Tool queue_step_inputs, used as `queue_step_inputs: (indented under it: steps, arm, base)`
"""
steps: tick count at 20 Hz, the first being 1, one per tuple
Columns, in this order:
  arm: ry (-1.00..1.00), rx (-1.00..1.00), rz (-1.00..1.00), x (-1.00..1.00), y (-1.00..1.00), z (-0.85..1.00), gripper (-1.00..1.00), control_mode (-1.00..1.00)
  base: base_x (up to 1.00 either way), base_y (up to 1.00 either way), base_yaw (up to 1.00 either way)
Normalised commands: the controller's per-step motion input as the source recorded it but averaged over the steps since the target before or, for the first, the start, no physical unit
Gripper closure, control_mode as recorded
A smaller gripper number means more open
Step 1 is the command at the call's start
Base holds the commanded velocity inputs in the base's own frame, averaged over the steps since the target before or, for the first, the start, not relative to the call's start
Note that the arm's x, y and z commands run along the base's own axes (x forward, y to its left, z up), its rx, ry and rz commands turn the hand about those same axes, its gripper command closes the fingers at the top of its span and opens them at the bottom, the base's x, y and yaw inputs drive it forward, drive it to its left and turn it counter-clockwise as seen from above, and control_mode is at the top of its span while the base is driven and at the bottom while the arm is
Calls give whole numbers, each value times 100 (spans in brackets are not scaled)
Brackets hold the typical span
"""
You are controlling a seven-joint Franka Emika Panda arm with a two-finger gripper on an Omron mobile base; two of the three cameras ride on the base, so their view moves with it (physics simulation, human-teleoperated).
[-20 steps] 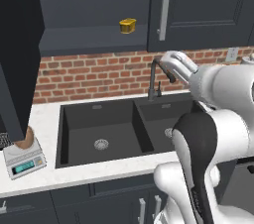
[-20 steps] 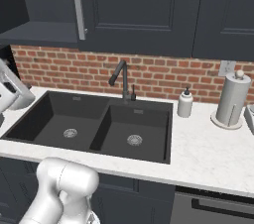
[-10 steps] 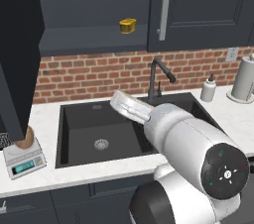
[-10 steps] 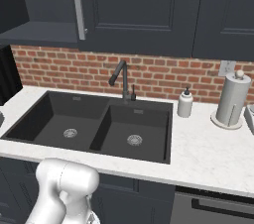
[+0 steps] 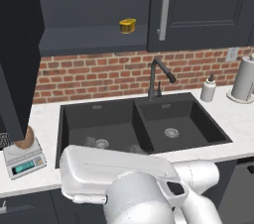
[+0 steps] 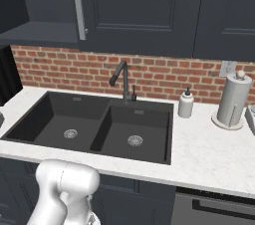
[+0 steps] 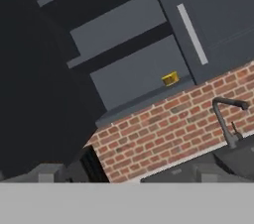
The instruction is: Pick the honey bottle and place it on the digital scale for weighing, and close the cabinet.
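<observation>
Left base view shows the honey bottle (image 5: 26,139) sitting on the digital scale (image 5: 23,159), which rests on the countertop (image 5: 42,119) just left of the sink (image 5: 144,124). Above the sink the cabinet (image 5: 198,10) has its left door (image 5: 17,54) swung open, with a small yellow container (image 5: 127,25) on the exposed shelf (image 5: 89,39). Hand view shows that door (image 7: 39,69) close up; whether the fingers are parted or hold anything, I cannot tell.

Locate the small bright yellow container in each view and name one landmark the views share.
Left base view: the small bright yellow container sits on the open cabinet shelf, upper centre.
Right base view: not in it.
Hand view: right of centre, on the tilted shelf.
Shared landmark: the dark curved faucet before the red brick wall.
</observation>
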Motion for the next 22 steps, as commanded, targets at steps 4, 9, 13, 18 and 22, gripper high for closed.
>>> queue_step_inputs:
  steps: [4, 9, 13, 18, 22]
  arm:
    - [-19, -1, 0, -43, 98, 0, -100, -100]
    - [-18, 0, 0, 1, 78, 0, -100, -100]
    - [-16, 0, 0, 18, 68, -1, -100, -100]
    - [-10, 2, 0, 3, 54, -19, -100, -100]
    - [-4, 9, 0, 0, 13, -50, -100, -100]
  base:
    - [0, 0, 0]
    - [0, 0, 0]
    - [0, 0, 0]
    - [0, 0, 0]
    - [0, 0, 0]
